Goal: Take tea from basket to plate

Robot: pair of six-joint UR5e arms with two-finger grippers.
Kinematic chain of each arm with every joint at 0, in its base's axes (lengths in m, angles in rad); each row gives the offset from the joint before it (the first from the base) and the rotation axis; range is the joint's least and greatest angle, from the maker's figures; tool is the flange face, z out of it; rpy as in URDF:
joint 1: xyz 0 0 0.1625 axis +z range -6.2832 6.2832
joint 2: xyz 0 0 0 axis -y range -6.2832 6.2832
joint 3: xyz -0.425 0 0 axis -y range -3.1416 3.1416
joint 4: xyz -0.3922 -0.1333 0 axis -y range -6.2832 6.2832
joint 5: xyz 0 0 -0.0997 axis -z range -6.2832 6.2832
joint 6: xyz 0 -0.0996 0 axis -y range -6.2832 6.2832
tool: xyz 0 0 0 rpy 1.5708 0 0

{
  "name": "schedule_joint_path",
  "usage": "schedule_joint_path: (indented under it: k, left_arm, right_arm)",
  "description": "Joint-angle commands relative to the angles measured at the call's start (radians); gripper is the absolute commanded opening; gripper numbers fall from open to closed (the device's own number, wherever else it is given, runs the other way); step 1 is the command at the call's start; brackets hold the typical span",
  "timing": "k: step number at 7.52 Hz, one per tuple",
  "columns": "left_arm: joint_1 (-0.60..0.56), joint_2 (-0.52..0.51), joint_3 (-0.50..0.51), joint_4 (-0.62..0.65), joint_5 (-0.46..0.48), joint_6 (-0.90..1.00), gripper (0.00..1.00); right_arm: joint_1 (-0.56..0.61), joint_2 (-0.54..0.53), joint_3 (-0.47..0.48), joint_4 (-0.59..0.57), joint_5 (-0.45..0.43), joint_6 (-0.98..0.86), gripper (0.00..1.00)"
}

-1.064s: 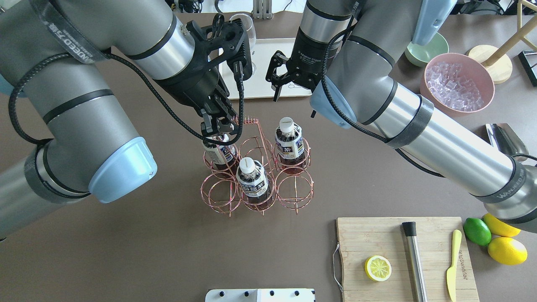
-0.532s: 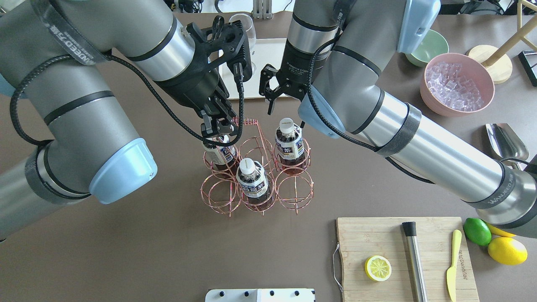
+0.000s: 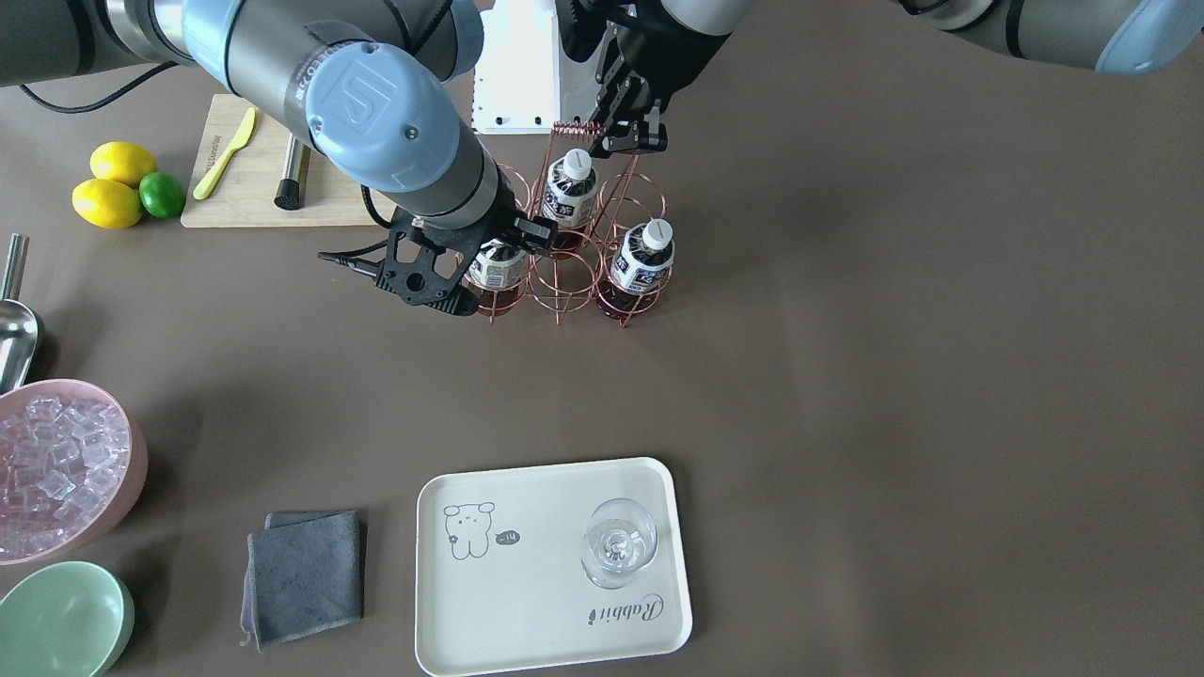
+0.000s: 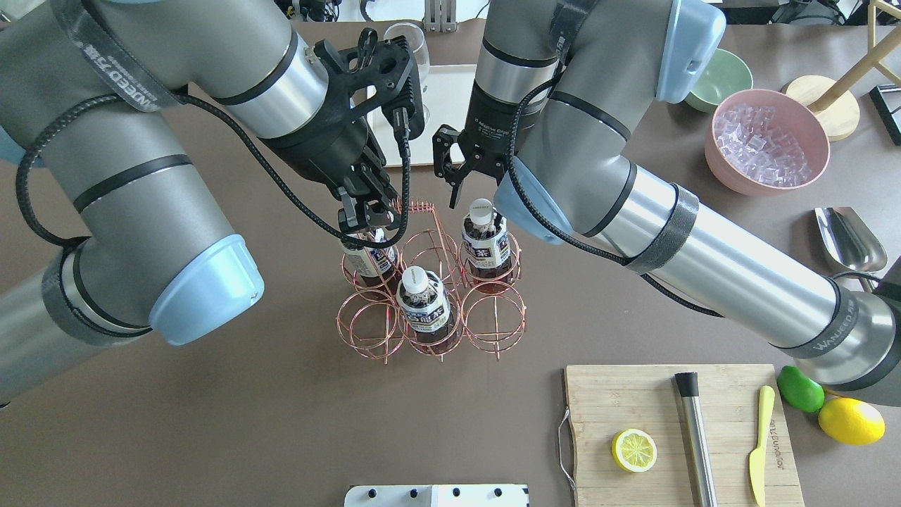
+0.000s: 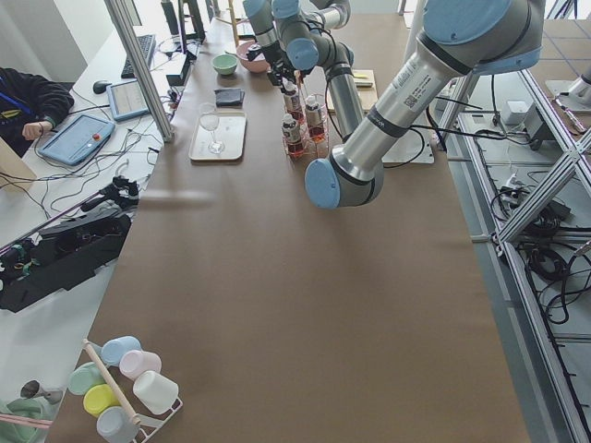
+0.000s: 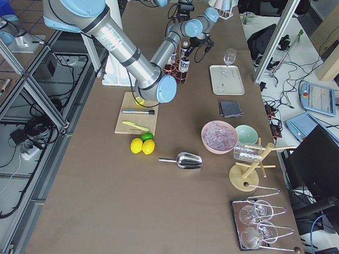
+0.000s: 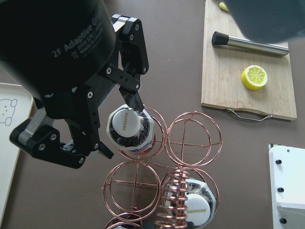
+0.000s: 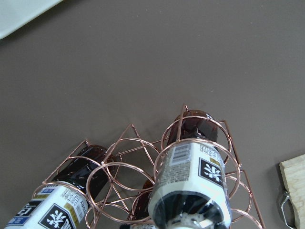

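Observation:
The copper wire basket (image 4: pixel 433 296) holds three tea bottles. My right gripper (image 4: pixel 464 184) is open above the back-right tea bottle (image 4: pixel 484 243). In the left wrist view its fingers (image 7: pixel 136 102) straddle that bottle's white cap (image 7: pixel 126 121) without touching it. My left gripper (image 4: pixel 362 217) has its fingers together at the left end of the coiled handle (image 4: pixel 417 205), above another tea bottle (image 4: pixel 369 259). The third tea bottle (image 4: pixel 422 304) stands in the front middle ring. The cream plate (image 3: pixel 536 602) lies beyond the basket and carries a wine glass (image 3: pixel 616 543).
A wooden cutting board (image 4: pixel 633 401) with a lemon half, muddler and knife lies front right. A pink tub of ice (image 4: pixel 767 141), green bowl (image 4: pixel 721 77) and metal scoop (image 4: pixel 848 239) stand at the right. A grey cloth (image 3: pixel 306 574) lies beside the plate.
My right gripper has moved from over the plate toward the basket and now hangs open over the back-right bottle. The left arm and the bottles have not moved.

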Motion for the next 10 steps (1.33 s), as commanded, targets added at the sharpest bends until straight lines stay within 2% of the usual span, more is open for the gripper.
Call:
schedule_joint_path:
  k: [1, 2, 3, 5, 8, 10]
  left_arm:
    - [0.002, 0.001, -0.003, -0.010, 0.000, -0.002, 0.00]
    - [0.002, 0.000, -0.003, -0.010, 0.000, -0.002, 0.00]
    - [0.002, 0.000, -0.003, -0.012, 0.000, -0.003, 0.00]
    - [0.003, 0.000, -0.003, -0.012, 0.000, -0.002, 0.00]
    - [0.003, 0.011, -0.006, -0.027, 0.000, -0.003, 0.00]
    - [0.003, 0.012, -0.009, -0.029, -0.002, -0.002, 0.00]
  right_arm:
    - [-0.003, -0.004, 0.004, 0.000, 0.001, 0.000, 0.36]
    - [-0.003, -0.005, 0.005, 0.000, 0.001, -0.003, 0.16]
    - [-0.001, -0.007, 0.008, 0.000, 0.001, -0.005, 0.00]
    - [0.017, -0.010, 0.011, -0.008, 0.007, -0.005, 0.00]
    - [0.094, 0.006, 0.128, -0.171, 0.073, -0.020, 0.00]
    - [0.144, 0.079, 0.139, -0.254, 0.093, -0.020, 0.00]
